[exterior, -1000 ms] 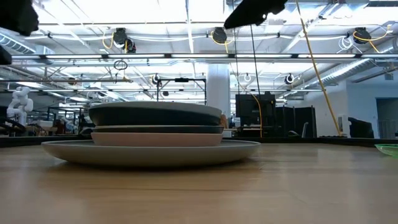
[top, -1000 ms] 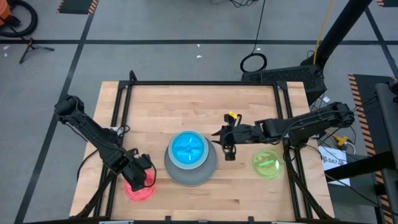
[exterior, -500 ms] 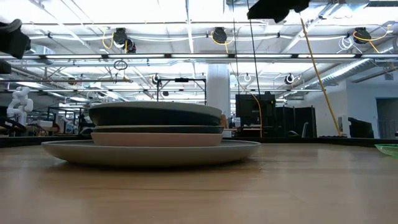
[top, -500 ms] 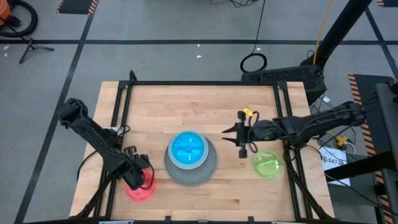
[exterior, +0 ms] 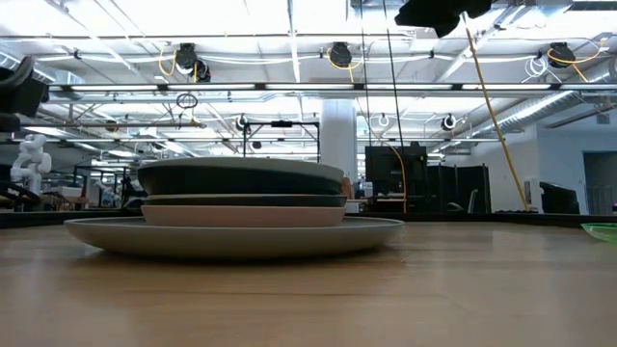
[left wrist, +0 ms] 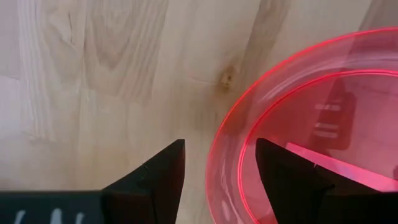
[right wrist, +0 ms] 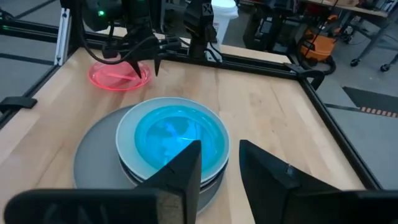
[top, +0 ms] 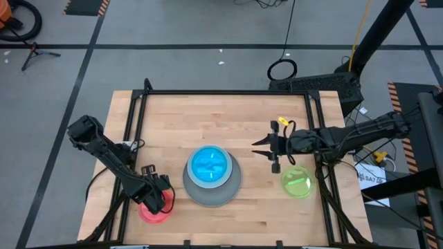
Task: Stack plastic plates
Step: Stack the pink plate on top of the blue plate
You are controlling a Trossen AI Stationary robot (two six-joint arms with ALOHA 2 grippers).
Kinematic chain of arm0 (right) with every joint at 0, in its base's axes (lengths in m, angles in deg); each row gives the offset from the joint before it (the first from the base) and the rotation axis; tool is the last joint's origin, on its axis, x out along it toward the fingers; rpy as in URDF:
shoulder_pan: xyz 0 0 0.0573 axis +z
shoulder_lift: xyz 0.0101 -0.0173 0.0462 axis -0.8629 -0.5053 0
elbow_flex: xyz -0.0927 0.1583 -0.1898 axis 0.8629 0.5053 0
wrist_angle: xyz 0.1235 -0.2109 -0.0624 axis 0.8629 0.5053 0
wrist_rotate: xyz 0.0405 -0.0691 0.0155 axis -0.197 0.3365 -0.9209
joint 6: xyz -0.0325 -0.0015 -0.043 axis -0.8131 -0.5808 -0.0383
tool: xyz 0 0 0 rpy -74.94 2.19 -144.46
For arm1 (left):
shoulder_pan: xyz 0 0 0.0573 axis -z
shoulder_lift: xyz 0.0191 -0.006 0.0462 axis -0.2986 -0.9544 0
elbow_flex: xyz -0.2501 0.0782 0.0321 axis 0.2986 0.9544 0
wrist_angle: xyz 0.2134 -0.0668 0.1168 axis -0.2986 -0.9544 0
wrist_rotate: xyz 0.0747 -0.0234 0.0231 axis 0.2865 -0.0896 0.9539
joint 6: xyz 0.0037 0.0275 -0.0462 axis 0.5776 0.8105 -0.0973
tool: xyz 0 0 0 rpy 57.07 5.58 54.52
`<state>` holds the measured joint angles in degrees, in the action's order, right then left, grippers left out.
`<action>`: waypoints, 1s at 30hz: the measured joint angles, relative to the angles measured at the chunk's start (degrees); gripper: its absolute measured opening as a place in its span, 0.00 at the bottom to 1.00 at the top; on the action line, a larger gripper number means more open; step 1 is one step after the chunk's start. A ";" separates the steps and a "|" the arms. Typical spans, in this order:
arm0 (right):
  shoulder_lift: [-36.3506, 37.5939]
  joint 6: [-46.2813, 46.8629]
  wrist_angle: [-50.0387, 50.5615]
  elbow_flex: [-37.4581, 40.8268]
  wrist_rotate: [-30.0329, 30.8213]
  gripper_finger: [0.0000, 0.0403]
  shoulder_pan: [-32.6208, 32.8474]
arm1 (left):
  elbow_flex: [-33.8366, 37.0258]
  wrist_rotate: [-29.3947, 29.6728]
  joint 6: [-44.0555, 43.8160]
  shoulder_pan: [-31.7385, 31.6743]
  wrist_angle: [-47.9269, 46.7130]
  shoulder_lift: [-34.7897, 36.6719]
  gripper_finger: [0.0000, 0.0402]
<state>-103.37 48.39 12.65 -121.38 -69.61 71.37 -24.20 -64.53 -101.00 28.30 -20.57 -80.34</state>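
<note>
The left gripper [top: 160, 201] sits low over the red plate [top: 154, 211] at the table's near left. Its fingers [left wrist: 158, 177] are spread, straddling the plate's rim: one finger outside on bare wood, the other over the plate's inner floor. Whether they touch the rim cannot be told. Nothing else lies around this gripper; the bare table [top: 173, 124] stretches away on its outer side.

Just to its right stands the stack [top: 212, 175]: the grey plate [top: 196, 196] at the bottom, smaller plates above it, and the cyan plate [top: 210, 164] on top. In the low view the stack shows as a wide grey plate [exterior: 231, 234], a peach one [exterior: 241, 216] and dark ones [exterior: 241, 179] above. The stack stands between the two grippers.

The right gripper [top: 266, 150] hovers above the table to the right of the stack, fingers parted and holding nothing. In its wrist view the cyan plate [right wrist: 179, 133] lies straight ahead past the fingers [right wrist: 180, 167], with the red plate [right wrist: 119, 75] and the left arm beyond. The green plate [top: 297, 182] lies on the table just beside the right gripper, toward the near right edge, apart from the stack. A yellow tag [top: 282, 122] shows on the right wrist.
</note>
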 joint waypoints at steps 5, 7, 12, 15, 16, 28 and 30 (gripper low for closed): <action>0.00 1.28 0.04 0.00 -0.01 0.26 0.02 | 0.00 0.00 0.42 0.00 1.31 -0.59 0.50; 0.00 1.32 0.21 0.00 -0.01 0.26 0.02 | 0.00 0.00 0.90 0.00 2.15 -0.59 0.50; 0.00 2.17 0.50 0.00 -0.02 0.26 0.02 | 0.00 0.00 1.11 0.00 2.31 -0.59 0.50; 0.00 2.21 0.50 0.00 -0.01 0.26 0.02 | 0.00 0.00 1.70 0.00 2.38 -0.59 0.50; 0.00 2.37 0.52 0.00 -0.04 0.26 0.02 | 0.00 0.00 1.75 0.00 2.43 -0.59 0.50; 0.00 2.86 0.90 0.00 -0.04 0.26 0.02 | 0.00 0.00 0.69 0.00 2.46 -0.59 0.30; 0.00 2.86 0.90 0.00 -0.06 0.26 0.02 | 0.00 0.00 0.44 0.00 2.44 -0.59 0.28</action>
<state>-103.37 51.25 13.55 -121.38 -69.67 71.40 -24.20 -64.53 -100.56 28.30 -18.13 -80.94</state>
